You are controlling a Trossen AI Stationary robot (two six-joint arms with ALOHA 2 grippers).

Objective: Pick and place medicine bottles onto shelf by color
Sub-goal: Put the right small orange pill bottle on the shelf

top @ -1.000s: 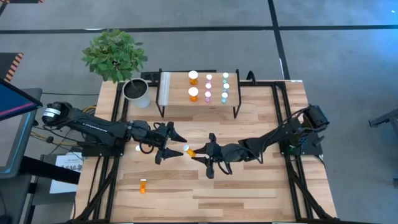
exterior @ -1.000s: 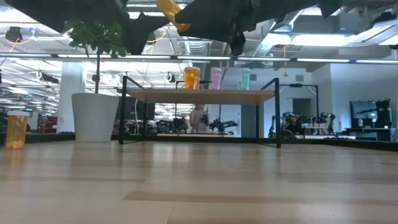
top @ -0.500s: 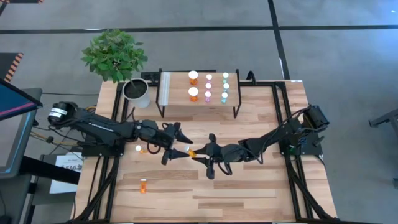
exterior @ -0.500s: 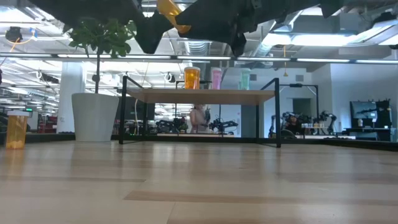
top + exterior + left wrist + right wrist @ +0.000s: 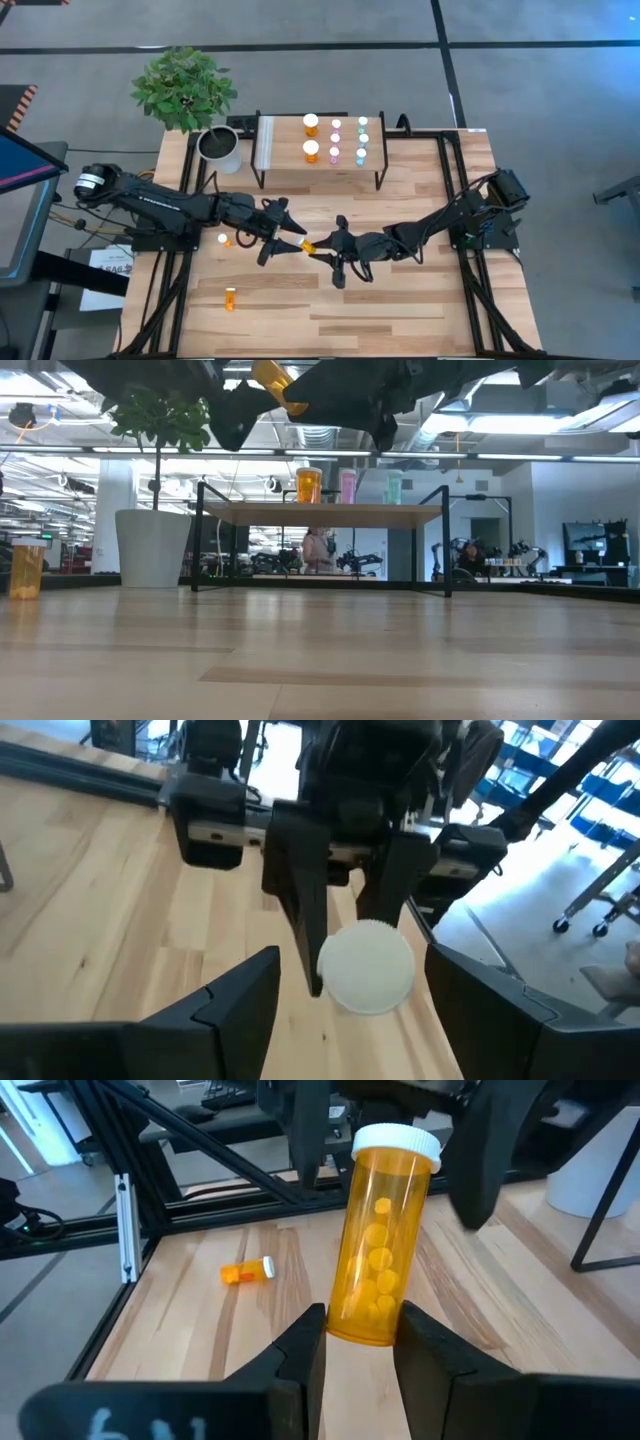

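An orange pill bottle (image 5: 306,243) with a white cap (image 5: 365,967) is held in the air over the table's middle by my right gripper (image 5: 320,248), which is shut on it. It also shows in the low view (image 5: 277,382). My left gripper (image 5: 294,238) is open and faces it from the left. Its two fingers (image 5: 240,1005) stand on either side of the cap without touching it. The shelf (image 5: 268,143) at the far middle carries two orange bottles (image 5: 311,150), three pink ones (image 5: 335,139) and three teal ones (image 5: 362,138), all upright. My right gripper pinches the bottle's bottom end (image 5: 362,1320) between its two fingers (image 5: 300,1350). The fingers come roughly level from the table's right. The bottle sticks out ahead of them, cap end toward my left gripper, lifted clear of the table.
A small orange bottle (image 5: 227,240) stands on the table under my left arm; it also shows in the low view. Another orange bottle (image 5: 231,298) lies near the front left. A white plant pot (image 5: 220,148) stands left of the shelf.
My left gripper has moved toward the table's right, up to the held bottle, so its open fingers now stand on either side of the cap. My right gripper and the bottle have kept still.
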